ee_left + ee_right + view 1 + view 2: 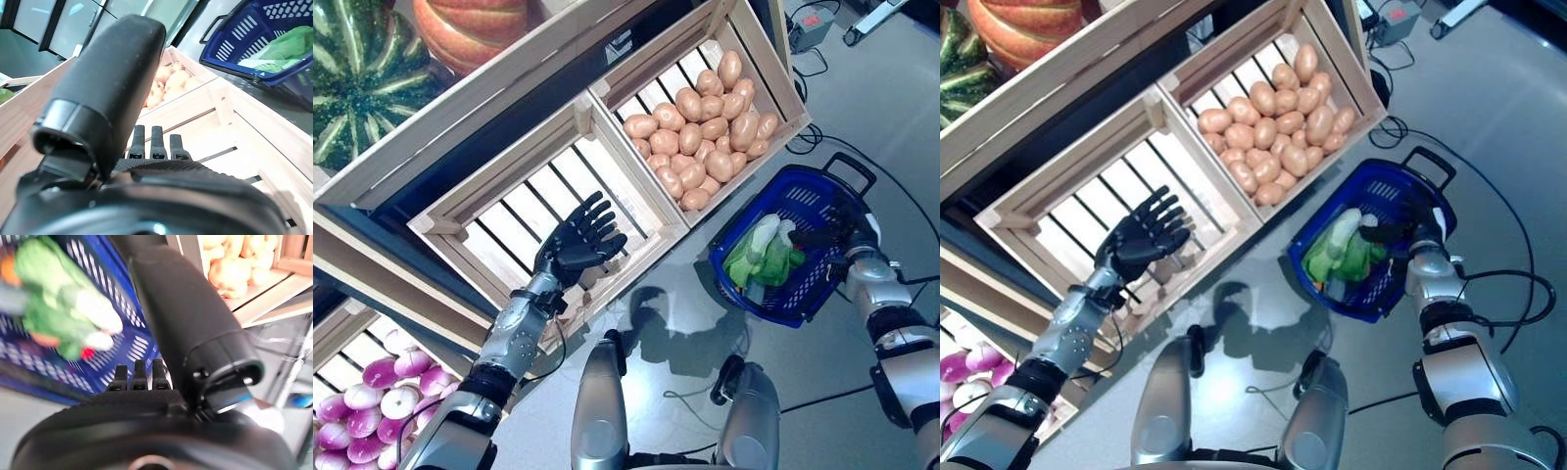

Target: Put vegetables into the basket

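Blue plastic basket [800,257] sits on the floor just beside the potato crate [773,59], and it already has leafy green veg [762,257] lying inside — pale stalks, crumpled bright-green leaves, a bit of red and orange showing in the right wrist view. So part of the job looks done, judging by what's in there.

Right robot hand [1408,231] is at the basket's far rim, over the greens. Its fingers are spread straight as far as I can make out, so it isn't gripping the rim or anything else.

Left robot hand [579,240] hovers over the slatted empty crate [499,191] next to the potatoes [703,122], fingers spread straight, holding nothing. That crate has no veg left in it that I can see.

What's left, prob: more veg to fetch. Potatoes fill the neighbouring crate — tan, smooth, piled up. Purple-and-white turnips [374,392] sit in a lower bin near the left arm. Striped green squash [357,73] and an orange pumpkin [475,27] rest on the shelf above, well apart from the basket.
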